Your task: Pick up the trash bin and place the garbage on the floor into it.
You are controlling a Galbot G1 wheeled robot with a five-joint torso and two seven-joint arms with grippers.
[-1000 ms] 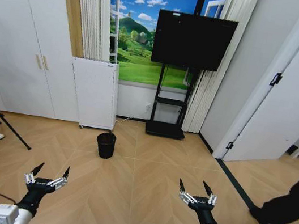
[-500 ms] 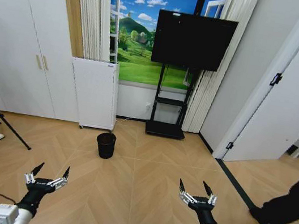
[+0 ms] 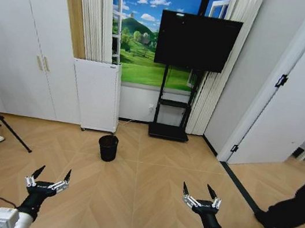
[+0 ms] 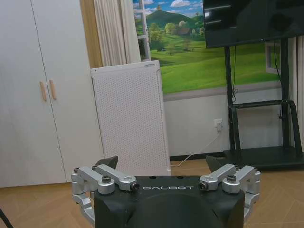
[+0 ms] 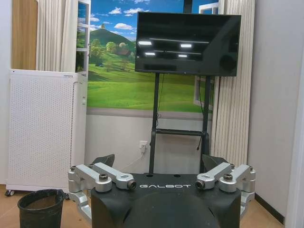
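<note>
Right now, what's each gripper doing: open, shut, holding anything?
Left gripper: open, empty, held well above the floor.
Right gripper: open, empty, held well above the floor, short of the trash bin.

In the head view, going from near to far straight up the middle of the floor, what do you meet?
The left claw and right claw, both open and level with each other → bare wooden floor → the trash bin → the white perforated appliance and the TV stand against the far wall.
</note>
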